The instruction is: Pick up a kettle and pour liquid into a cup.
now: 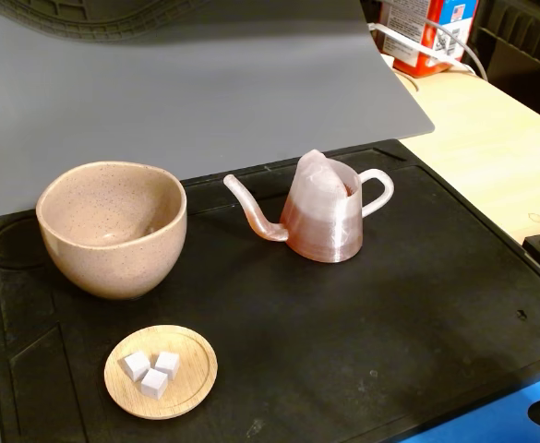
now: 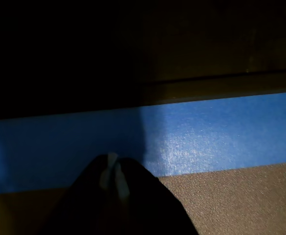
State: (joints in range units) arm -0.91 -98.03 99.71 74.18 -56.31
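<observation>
- Two vessels wait on the black mat (image 1: pixel 417 305) in the fixed view: the kettle (image 1: pixel 323 214) near the middle, upright, with reddish-brown liquid (image 1: pixel 325 235) in its lower part, and the speckled cup (image 1: pixel 113 229) well apart to its left
- No arm shows in that view; the wrist view shows the gripper (image 2: pixel 112 172) low over blue tape (image 2: pixel 221 132), its pale tips together, seemingly nothing between them
- My judgement: the reach has not begun; open wide first, then approach the loop handle (image 1: pixel 376 192) from the right, where the mat is bare
- Gooseneck spout (image 1: pixel 251 210) already points toward the cup, so carry left without turning
- Keep clear of the wooden saucer (image 1: pixel 162 371) with white cubes (image 1: pixel 152 369) in front of the cup, and tilt slowly over the rim
</observation>
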